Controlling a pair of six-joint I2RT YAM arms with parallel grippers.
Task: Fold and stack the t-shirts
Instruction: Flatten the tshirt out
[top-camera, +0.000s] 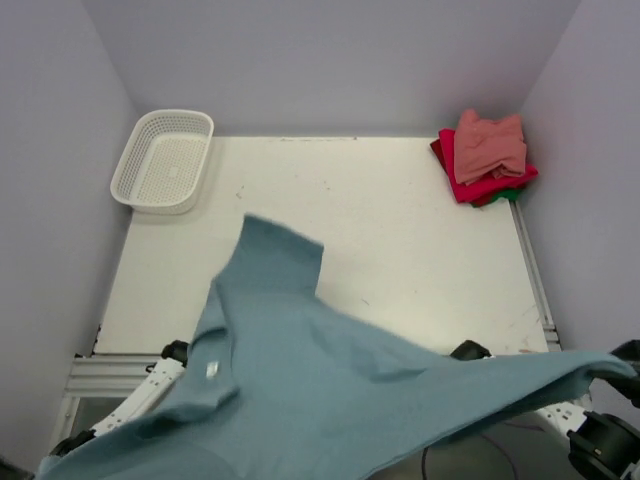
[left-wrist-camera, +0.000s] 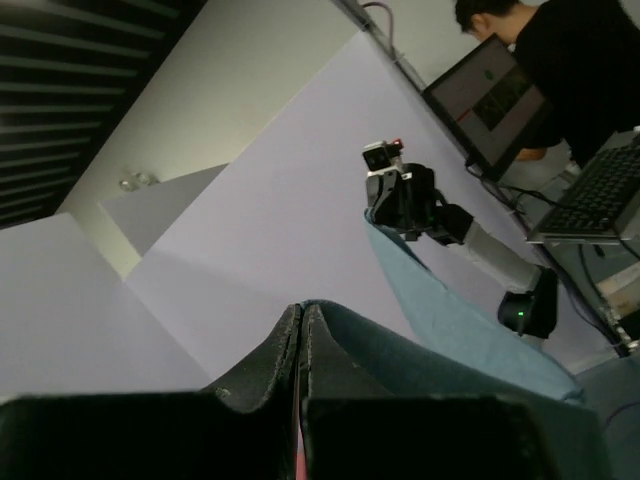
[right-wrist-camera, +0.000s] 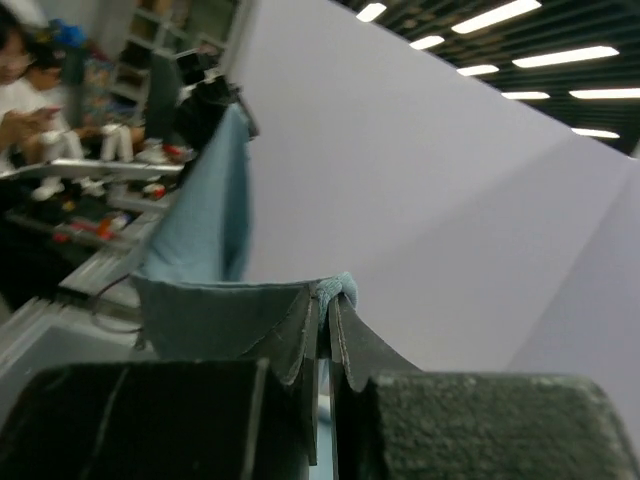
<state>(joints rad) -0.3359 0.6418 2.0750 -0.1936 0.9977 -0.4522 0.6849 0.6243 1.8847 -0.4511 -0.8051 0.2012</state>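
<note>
A large teal-blue t-shirt (top-camera: 330, 380) hangs stretched in the air between my two grippers, high over the near edge of the table (top-camera: 400, 230). One loose end (top-camera: 282, 250) reaches out over the table. My left gripper (left-wrist-camera: 301, 310) is shut on one edge of the cloth (left-wrist-camera: 420, 360). My right gripper (right-wrist-camera: 326, 300) is shut on the other edge, with a roll of teal fabric (right-wrist-camera: 341, 286) bulging from its tips. In the top view the left gripper is mostly out of frame. A stack of folded t-shirts sits at the back right: salmon-pink (top-camera: 490, 145) on red (top-camera: 478, 187) on green (top-camera: 510, 195).
A white mesh basket (top-camera: 165, 160) stands at the table's back left corner. Lilac walls close in the table on three sides. An aluminium frame rail (top-camera: 535, 275) runs along the table's right edge. People and desks show beyond the cell in both wrist views.
</note>
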